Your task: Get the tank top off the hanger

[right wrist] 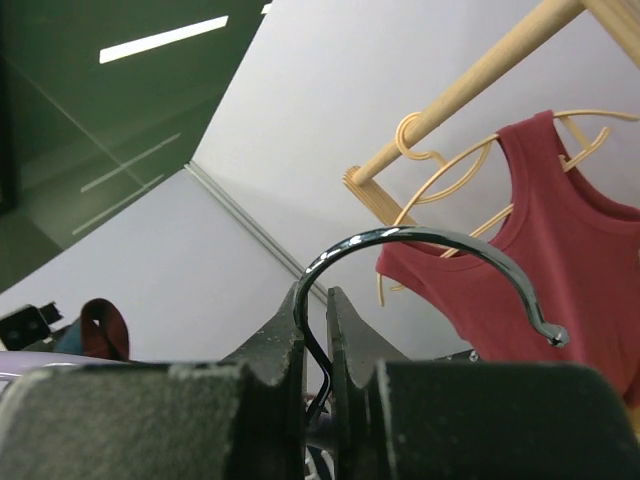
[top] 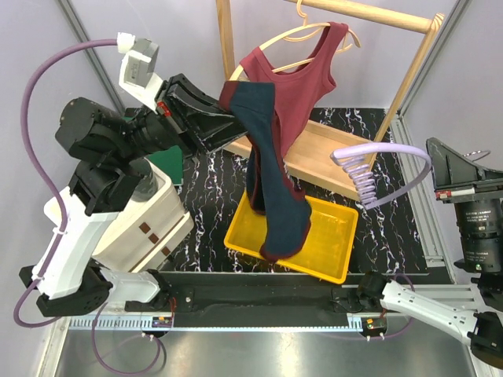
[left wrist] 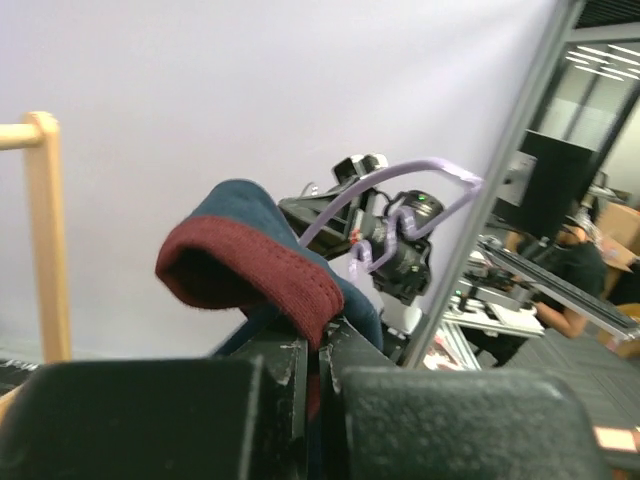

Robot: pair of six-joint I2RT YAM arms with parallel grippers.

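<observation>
Two grippers are both clenched. The left gripper (top: 229, 98), upper left of centre in the top view, pinches the maroon-trimmed edge of the navy fabric tank top (top: 271, 173), which hangs lengthwise down into the yellow plastic tray (top: 334, 251). The right gripper (right wrist: 318, 330), at the right edge of that view, clamps a dark metal hanger hook (right wrist: 430, 245), well apart from the garment.

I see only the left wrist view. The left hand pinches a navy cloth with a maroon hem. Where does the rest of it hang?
Observer: The navy tank top hangs down from the left hand, its lower end over the yellow tray.
Operator: Does the right hand hold something?
Observer: Yes, the right hand is shut on a dark metal hanger hook.
Operator: Is any garment on the rack?
Observer: A red tank top hangs on a wooden hanger from the wooden rail.
</observation>
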